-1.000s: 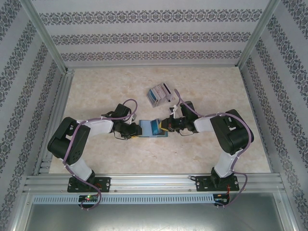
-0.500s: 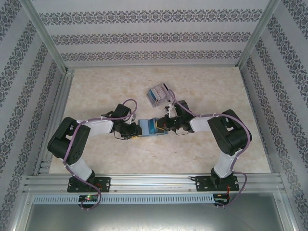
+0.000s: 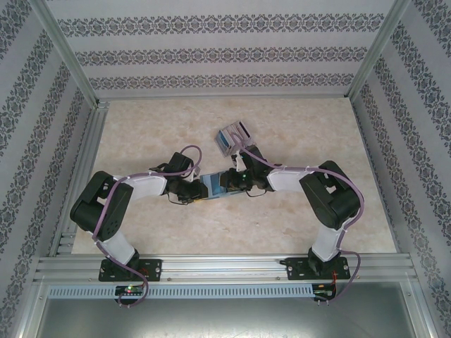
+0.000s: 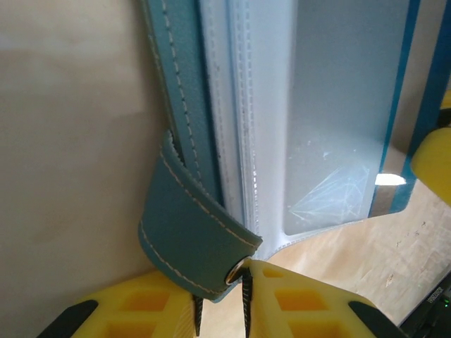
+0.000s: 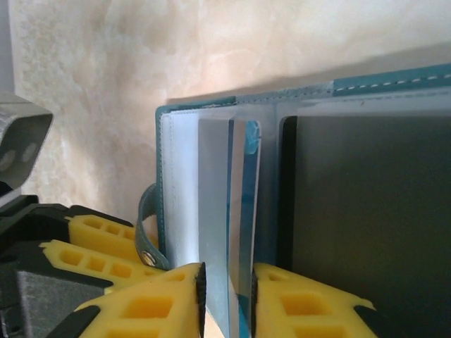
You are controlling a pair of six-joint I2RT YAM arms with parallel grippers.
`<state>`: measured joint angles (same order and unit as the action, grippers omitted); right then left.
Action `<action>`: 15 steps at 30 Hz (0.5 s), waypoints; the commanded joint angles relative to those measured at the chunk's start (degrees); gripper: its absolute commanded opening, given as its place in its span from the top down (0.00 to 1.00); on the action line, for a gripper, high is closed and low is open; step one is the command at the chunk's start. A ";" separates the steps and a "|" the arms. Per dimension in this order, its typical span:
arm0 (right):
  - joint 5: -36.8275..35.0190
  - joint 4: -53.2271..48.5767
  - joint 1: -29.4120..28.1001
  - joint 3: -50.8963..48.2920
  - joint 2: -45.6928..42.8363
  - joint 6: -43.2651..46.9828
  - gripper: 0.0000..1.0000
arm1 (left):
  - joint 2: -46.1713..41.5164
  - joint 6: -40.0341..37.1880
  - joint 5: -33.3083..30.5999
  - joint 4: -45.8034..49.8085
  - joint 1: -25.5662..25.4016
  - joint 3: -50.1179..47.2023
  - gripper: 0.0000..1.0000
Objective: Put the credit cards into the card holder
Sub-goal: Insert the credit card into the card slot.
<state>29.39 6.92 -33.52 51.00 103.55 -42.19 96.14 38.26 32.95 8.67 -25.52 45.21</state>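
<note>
Credit cards [image 3: 232,136] lie piled just beyond the open card holder [image 3: 215,186], which lies between both arms. Left wrist: the left gripper [image 4: 222,310], nearly closed, pinches the strap [image 4: 190,239]. Right wrist: the right gripper [image 5: 227,296] stands open around one card [image 5: 243,211] edge-on, its long axis pointing into the slots [image 5: 180,211].

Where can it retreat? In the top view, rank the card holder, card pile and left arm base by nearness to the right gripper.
1. card holder, at the right gripper, leftward; it is open around a card.
2. card pile, just behind.
3. left arm base, near-left edge.
</note>
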 commanded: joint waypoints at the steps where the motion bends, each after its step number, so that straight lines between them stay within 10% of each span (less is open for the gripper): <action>1: -2.34 -5.97 0.29 1.11 -2.05 3.24 0.67 | 1.90 1.53 1.59 -5.34 -1.88 0.41 0.76; 9: -8.07 -19.11 1.08 4.52 -8.19 10.01 0.53 | -0.45 1.90 -0.33 -4.53 -1.75 0.51 0.79; 15: -8.30 -19.01 0.74 5.97 -7.15 11.24 0.74 | -5.19 -0.05 -7.65 0.23 -1.10 1.01 0.83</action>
<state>22.68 -9.37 -32.73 55.37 95.92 -33.15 93.97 39.27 29.69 8.12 -26.30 45.23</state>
